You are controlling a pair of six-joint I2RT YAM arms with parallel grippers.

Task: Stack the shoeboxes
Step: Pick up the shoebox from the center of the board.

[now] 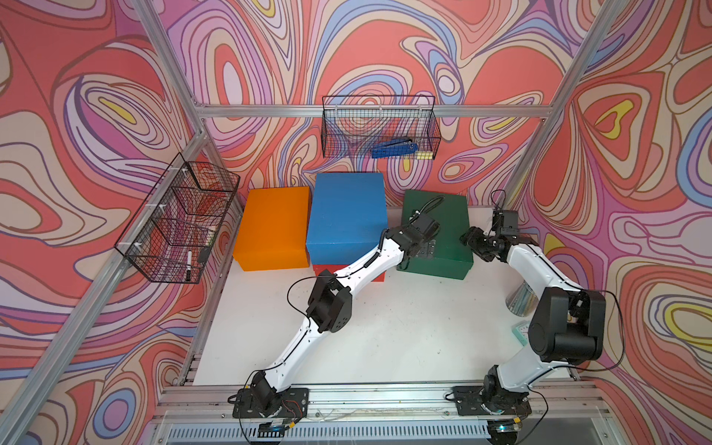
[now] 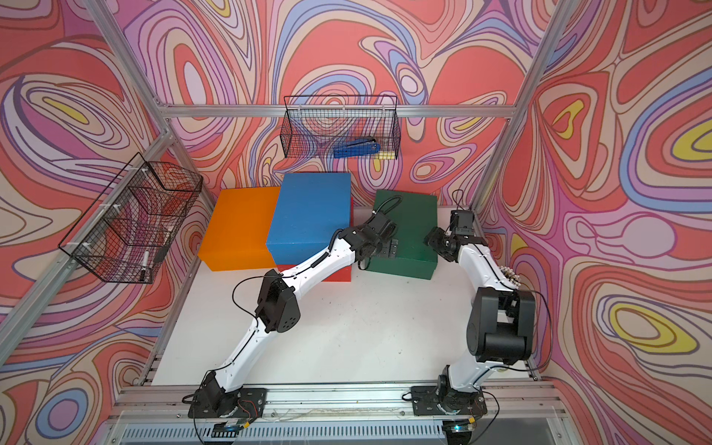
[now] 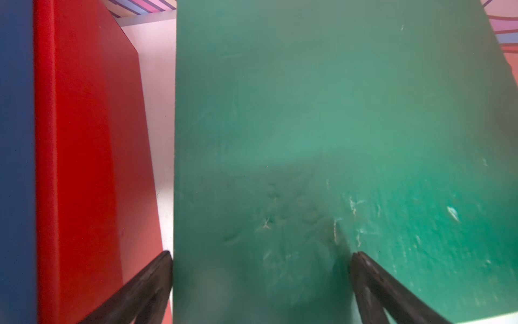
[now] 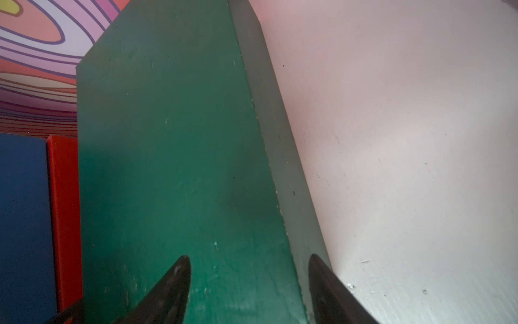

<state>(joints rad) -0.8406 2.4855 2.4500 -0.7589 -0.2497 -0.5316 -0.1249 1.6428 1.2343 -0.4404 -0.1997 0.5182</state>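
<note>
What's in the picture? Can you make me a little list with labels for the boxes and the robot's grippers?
Stacked: blue rectangular cardboard shoebox on top of red rectangular cardboard shoebox
Alone on white table: orange rectangular cardboard shoebox; dark green rectangular cardboard shoebox
Left gripper: open, straddling the green box's edge facing the red box
Right gripper: open, straddling the green box's opposite edge
Still to stack: orange and green

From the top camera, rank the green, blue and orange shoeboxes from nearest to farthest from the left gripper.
1. green shoebox, right side, left gripper straddling its edge.
2. blue shoebox, middle, atop the red shoebox.
3. orange shoebox, far left.
</note>
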